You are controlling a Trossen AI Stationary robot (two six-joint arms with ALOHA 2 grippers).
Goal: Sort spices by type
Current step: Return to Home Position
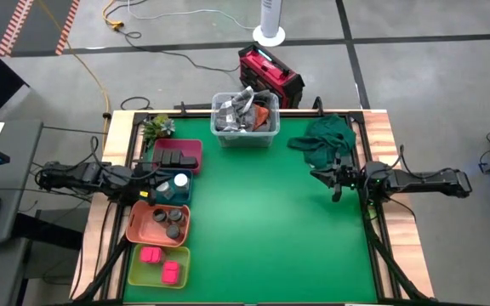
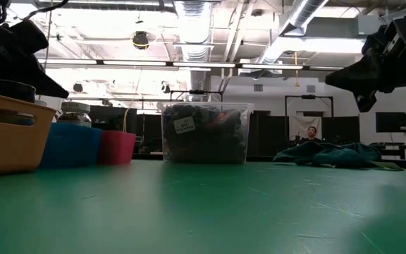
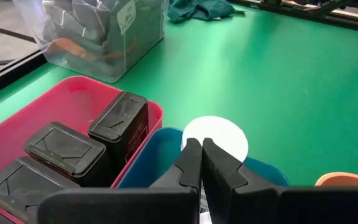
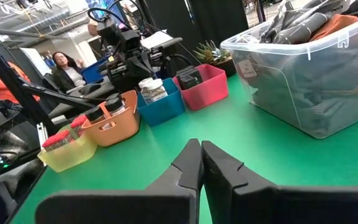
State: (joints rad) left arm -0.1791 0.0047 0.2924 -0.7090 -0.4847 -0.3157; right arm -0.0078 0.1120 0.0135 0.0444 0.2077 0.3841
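My left gripper (image 3: pixel 201 148) is shut and hangs just above the blue tray (image 3: pixel 143 163), close behind a white-topped jar (image 3: pixel 219 134) that stands in it; it touches nothing that I can see. Black boxes (image 3: pixel 120 121) lie in the red tray (image 1: pixel 177 155). Dark grey jars (image 1: pixel 173 223) stand in the orange tray (image 1: pixel 147 228), and pink-red boxes (image 1: pixel 162 263) lie in the yellow-green tray (image 1: pixel 139 270). My right gripper (image 4: pixel 201 152) is slightly open and held above the green table near its right edge (image 1: pixel 323 177).
A clear plastic bin (image 1: pixel 245 119) full of dark items stands at the far middle of the table. A crumpled green cloth (image 1: pixel 326 140) lies at the far right, and a small plant (image 1: pixel 156 127) at the far left. A person (image 4: pixel 64 65) sits beyond the left side.
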